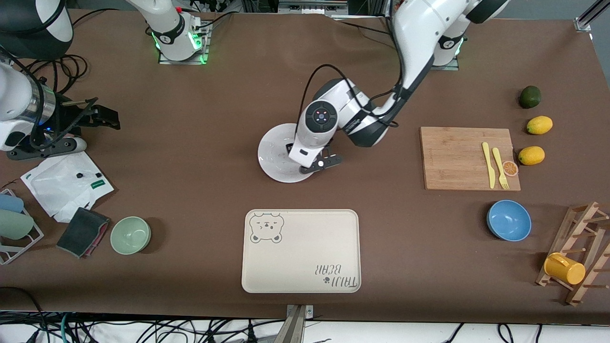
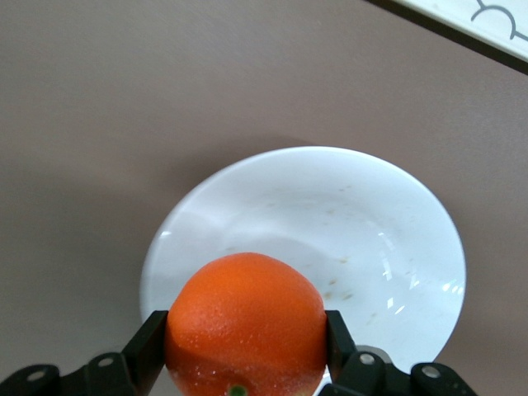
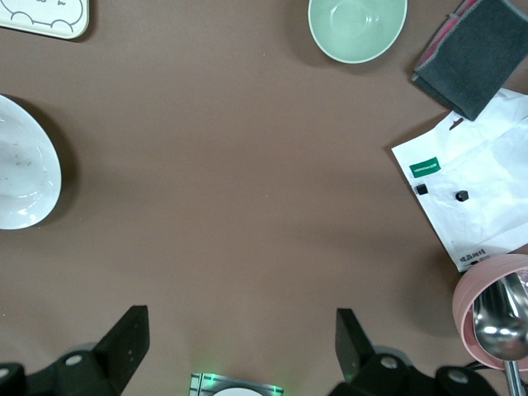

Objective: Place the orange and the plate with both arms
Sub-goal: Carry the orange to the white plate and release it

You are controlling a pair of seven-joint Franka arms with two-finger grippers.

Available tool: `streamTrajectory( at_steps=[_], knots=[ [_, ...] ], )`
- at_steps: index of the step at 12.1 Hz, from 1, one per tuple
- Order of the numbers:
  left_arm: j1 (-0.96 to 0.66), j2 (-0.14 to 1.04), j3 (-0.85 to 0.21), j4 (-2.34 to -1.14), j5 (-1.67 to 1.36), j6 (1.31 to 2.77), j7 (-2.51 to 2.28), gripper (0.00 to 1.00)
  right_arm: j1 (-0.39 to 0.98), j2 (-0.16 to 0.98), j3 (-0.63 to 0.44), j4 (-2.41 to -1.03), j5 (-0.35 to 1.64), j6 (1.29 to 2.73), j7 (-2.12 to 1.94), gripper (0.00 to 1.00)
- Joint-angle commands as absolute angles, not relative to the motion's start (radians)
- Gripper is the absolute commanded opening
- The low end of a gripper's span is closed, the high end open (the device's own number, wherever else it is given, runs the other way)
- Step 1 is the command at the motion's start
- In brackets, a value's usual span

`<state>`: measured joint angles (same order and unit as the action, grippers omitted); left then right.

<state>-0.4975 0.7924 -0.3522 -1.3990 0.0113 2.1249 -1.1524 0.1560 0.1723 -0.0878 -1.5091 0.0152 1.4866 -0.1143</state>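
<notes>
My left gripper (image 2: 245, 340) is shut on the orange (image 2: 243, 309), a glossy orange-red fruit, and holds it just above the white plate (image 2: 388, 223). In the front view the left wrist (image 1: 300, 159) hangs over the plate (image 1: 274, 152) at the table's middle and hides the orange. My right gripper (image 3: 239, 342) is open and empty, held high over bare table at the right arm's end (image 1: 102, 116); the right arm waits. The plate's edge also shows in the right wrist view (image 3: 21, 165).
A cream bear-printed tray (image 1: 300, 250) lies nearer the camera than the plate. A green bowl (image 1: 130, 234), a dark cloth and white paper (image 1: 66, 183) lie at the right arm's end. A cutting board (image 1: 452, 157), a blue bowl (image 1: 509, 220), lemons and a rack lie at the left arm's end.
</notes>
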Motion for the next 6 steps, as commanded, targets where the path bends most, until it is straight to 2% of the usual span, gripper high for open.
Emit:
streamTrajectory(
  at_steps=[1,2,3,4,6],
  knots=[
    [-0.541,0.894,-0.337,-1.344,-0.008,2.204,-1.192,0.29,0.16,0.181,-0.087,-1.514,0.025,1.509,-0.121,1.0],
    [-0.545,0.908,-0.337,-1.344,-0.008,2.223,-1.195,0.32,0.16,0.187,-0.087,-1.514,0.025,1.512,-0.121,1.0],
    [-0.543,0.91,-0.337,-1.344,-0.009,2.224,-1.196,0.56,0.161,0.195,-0.086,-1.514,0.025,1.514,-0.12,1.0],
    [-0.531,0.902,-0.339,-1.344,-0.008,2.224,-1.189,1.0,0.161,0.195,-0.086,-1.514,0.025,1.514,-0.12,1.0],
    [-0.531,0.89,-0.339,-1.341,-0.005,2.221,-1.193,1.0,0.16,0.195,-0.086,-1.514,0.025,1.514,-0.121,1.0]
  ],
)
